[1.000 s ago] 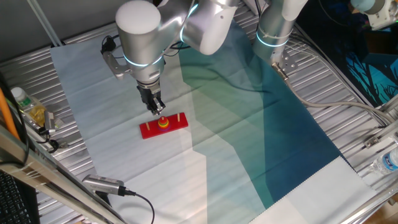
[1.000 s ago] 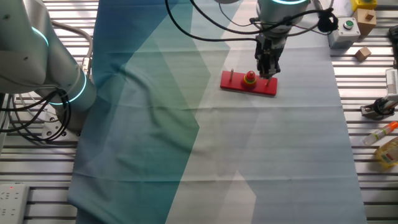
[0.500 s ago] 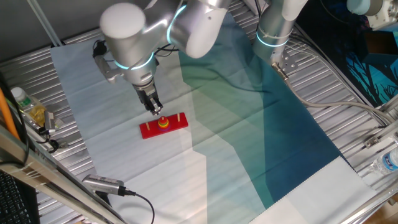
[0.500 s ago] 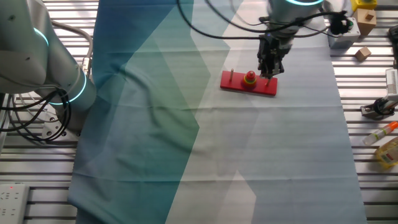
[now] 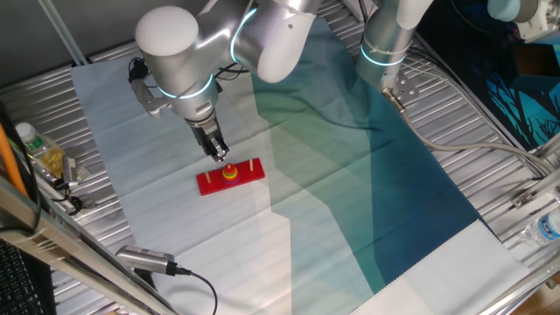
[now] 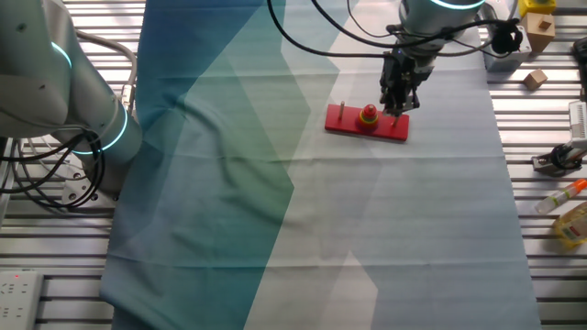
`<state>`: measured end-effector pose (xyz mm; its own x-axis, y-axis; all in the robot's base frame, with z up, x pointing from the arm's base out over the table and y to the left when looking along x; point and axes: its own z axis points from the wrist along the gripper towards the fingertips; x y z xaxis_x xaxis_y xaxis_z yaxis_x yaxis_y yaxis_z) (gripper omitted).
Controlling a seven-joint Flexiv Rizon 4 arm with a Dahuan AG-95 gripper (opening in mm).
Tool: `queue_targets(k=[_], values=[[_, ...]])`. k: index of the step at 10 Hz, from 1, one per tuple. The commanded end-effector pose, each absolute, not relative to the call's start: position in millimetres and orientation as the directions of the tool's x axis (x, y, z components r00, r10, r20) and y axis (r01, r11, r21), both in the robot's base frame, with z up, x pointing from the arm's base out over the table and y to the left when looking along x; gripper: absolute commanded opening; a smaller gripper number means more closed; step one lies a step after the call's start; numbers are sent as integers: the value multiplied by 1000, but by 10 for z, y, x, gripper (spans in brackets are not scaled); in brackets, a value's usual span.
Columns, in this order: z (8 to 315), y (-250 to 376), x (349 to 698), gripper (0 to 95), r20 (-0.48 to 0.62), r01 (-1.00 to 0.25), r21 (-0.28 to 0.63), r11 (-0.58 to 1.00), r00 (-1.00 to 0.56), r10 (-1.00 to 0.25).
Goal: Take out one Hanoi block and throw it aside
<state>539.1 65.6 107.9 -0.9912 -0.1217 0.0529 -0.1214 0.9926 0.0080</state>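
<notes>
No brand, label or writing on any item is readable to you in either view. Your gripper (image 5: 220, 157) (image 6: 396, 107) points down, its dark fingers close together just above and beside the stack; whether they grip anything, or how wide the gap is, cannot be told at this size. The Hanoi block (image 5: 229, 169) (image 6: 369, 111), small and red, sits on top of the yellow disc (image 5: 230, 174) (image 6: 369, 118) on the middle peg of the red base (image 5: 210, 183) (image 6: 348, 122); a thin bare peg (image 5: 252, 164) (image 6: 341, 109) stands at each end of the base. The base lies on the pale part of the cloth (image 5: 175, 236) (image 6: 404, 220), with open cloth around it on all sides. At the table's metal edges you have a bottle (image 5: 26, 137), a cable plug (image 5: 145, 259), wooden blocks (image 6: 536, 79) and a box with a green button (image 6: 507, 44), all well apart from the base.
</notes>
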Motion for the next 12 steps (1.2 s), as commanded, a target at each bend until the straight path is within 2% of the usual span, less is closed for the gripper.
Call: queue_targets(k=[1,3,4,12], values=[[1076,659,5402,190,53,-122,6,992,-991,-123],[1076,659,5402,190,53,-124,8,992,-991,-124],[1076,659,5402,380,55,-125,14,992,-991,-125],[1128,788,5564,380,62,-90,23,996,-994,-91]])
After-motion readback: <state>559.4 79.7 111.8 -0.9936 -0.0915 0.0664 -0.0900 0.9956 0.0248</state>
